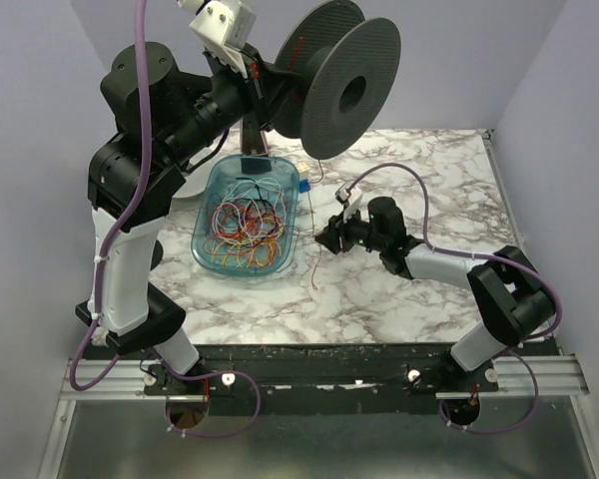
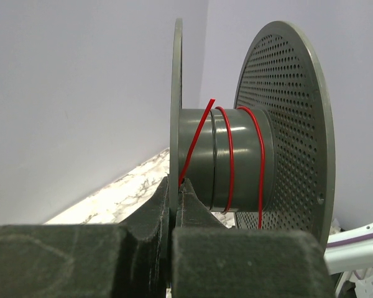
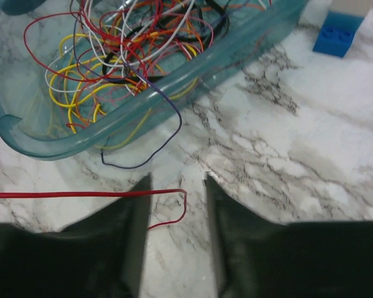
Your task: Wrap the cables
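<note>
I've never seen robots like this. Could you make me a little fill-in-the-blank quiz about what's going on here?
The left gripper holds up a black spool; the wire wound on it is ____. The right gripper has its jaws ____, one on either side of a red cable. Tangled cables fill the clear tray, and the small block near it is ____.
Missing words: red; open; blue.

The cables [image 1: 245, 225] lie as a loose tangle of red, yellow, orange and white strands inside the translucent blue tray [image 3: 43, 149]. One dark strand [image 3: 130, 166] loops over its rim onto the bench [image 3: 286, 161]. One red cable [image 2: 229, 155] makes several turns round the hub of the spool [image 2: 292, 124]. A red end [image 3: 81, 194] lies flat on the bench.
</note>
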`<state>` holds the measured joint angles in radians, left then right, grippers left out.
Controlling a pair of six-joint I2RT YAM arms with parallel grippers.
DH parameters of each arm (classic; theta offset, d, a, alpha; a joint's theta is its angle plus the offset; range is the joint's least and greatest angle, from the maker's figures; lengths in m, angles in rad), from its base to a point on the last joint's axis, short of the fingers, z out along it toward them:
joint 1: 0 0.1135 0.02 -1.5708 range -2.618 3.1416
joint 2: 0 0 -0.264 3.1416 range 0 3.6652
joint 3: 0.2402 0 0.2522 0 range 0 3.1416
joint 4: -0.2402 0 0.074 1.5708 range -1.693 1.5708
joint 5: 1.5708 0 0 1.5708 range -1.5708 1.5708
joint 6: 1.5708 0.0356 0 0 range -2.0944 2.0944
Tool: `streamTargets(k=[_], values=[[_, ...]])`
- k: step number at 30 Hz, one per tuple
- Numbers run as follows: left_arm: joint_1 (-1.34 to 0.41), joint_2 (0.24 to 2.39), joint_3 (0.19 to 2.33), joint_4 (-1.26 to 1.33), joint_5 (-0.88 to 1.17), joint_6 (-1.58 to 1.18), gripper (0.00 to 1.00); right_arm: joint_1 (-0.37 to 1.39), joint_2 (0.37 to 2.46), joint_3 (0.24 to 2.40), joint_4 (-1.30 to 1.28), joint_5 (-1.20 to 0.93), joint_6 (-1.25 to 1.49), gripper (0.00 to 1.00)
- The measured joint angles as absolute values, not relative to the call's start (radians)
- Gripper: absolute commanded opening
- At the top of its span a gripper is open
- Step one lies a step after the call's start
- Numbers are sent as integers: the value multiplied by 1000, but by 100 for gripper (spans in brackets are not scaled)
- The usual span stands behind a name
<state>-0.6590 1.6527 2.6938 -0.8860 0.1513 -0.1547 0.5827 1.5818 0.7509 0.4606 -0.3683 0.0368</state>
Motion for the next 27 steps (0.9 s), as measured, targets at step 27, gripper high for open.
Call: streamTargets(k=[27], values=[[-664,1284,1695,-1005,228,360,0,187,1171,1064,50,-155,-28,1]])
